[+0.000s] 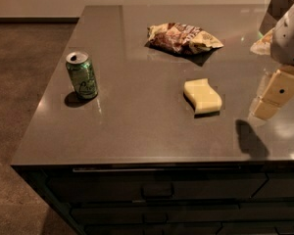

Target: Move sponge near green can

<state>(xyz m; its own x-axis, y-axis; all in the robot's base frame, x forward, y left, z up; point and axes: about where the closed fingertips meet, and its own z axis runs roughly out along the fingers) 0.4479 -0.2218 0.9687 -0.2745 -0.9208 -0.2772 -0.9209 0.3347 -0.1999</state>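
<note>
The pale yellow sponge point(203, 96) with wavy sides lies flat on the dark counter, right of the middle. The green can point(82, 75) with a silver top stands upright near the counter's left edge, well apart from the sponge. My gripper point(274, 96) hangs at the right edge of the view, above the counter and to the right of the sponge, not touching it. It holds nothing that I can see.
A brown-and-cream snack bag point(182, 37) lies at the back of the counter point(137, 126). A dark box point(279, 6) stands at the back right corner. The counter's front edge runs above drawers point(157, 190). Floor lies to the left.
</note>
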